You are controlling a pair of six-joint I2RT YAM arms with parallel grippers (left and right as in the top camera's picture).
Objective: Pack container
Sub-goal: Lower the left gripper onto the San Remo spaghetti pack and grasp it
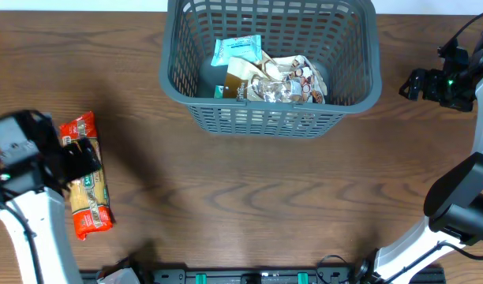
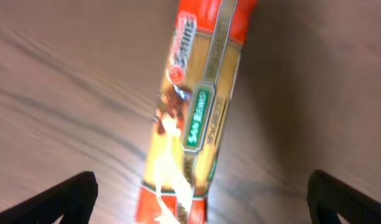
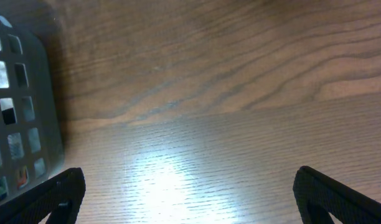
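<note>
The overhead camera looks straight down on the table (image 1: 249,197) from well above, with the container (image 1: 265,118) at twelve o'clock. The left wrist camera hangs close over the red-and-yellow packet (image 2: 200,112) at nine o'clock of the table. That view is blurred, perhaps from nearness, and shares the packet with overhead. The right wrist camera faces down at bare wood, low and near. The container's lattice wall sits at its own nine o'clock edge, shared with overhead.

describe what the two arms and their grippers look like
Both have white tubular links and bulky black joints. The left arm ends in a boxy black left gripper. The right arm carries a black right gripper with a small green light and a thin black cable. The fingers are dark and blunt.
</note>
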